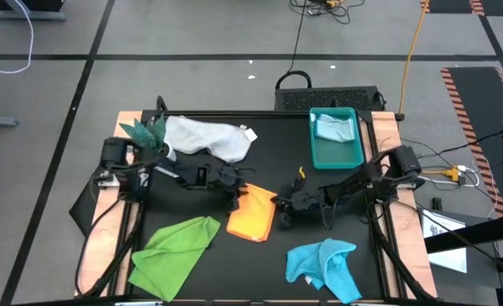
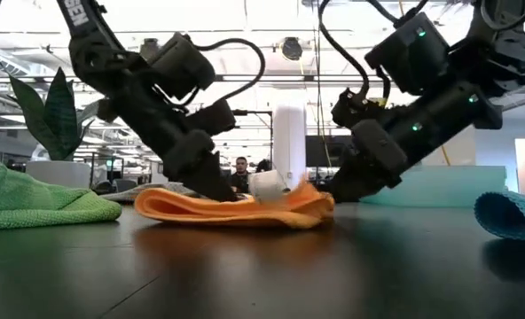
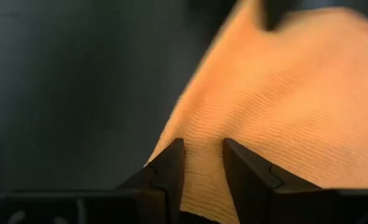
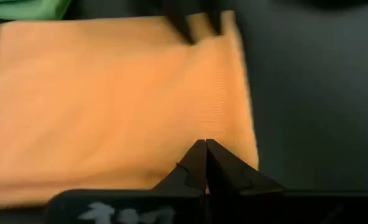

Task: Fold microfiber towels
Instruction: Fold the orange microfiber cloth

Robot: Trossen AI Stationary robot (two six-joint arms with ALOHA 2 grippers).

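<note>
Orange towel (image 1: pixel 253 214) looks soft, limp and light; we pinch its edges, left gripper (image 3: pixel 202 163) narrowly parted over cloth, right gripper (image 4: pixel 205 163) closed.

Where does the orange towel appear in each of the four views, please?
High view: orange towel at table centre, between both grippers.
Low view: flat at centre.
Left wrist view: fills the upper right.
Right wrist view: spans the left and middle.
Shared landmark: the black tabletop.
</note>
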